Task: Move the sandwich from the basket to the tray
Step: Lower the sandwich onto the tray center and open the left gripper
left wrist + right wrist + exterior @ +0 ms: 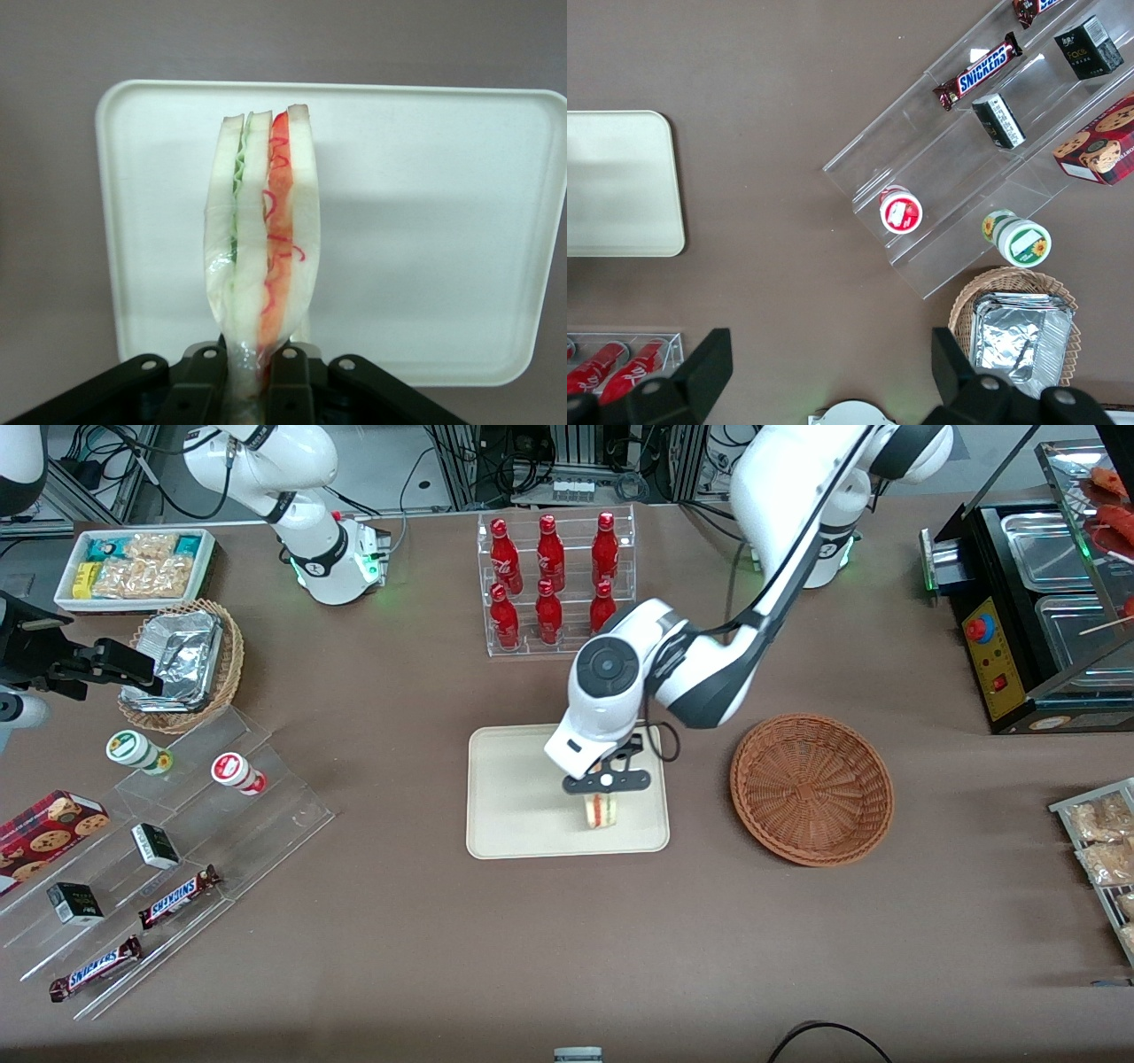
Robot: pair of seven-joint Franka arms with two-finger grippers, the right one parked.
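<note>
Claw (605,797) clamped tight on sandwich (600,810), pinching narrow end; wedge sticks out in front of claw, long axis roughly level above tray (514,815). Centre of front frame, over tray half nearer basket (811,788). Basket empty, centre-right. Can't tell if sandwich touches tray yet. Probably just lower, let go.

Part of the cream tray (620,181) lies bare on the brown table (780,106). A clear stepped acrylic stand (966,177) holds Snickers bars (983,69), two dark small boxes (998,120), a cookie box (1099,146), and two round cups (901,211). Wicker basket with foil containers (1021,332) just beside the stand. Red bottles (616,367) in a clear rack.
</note>
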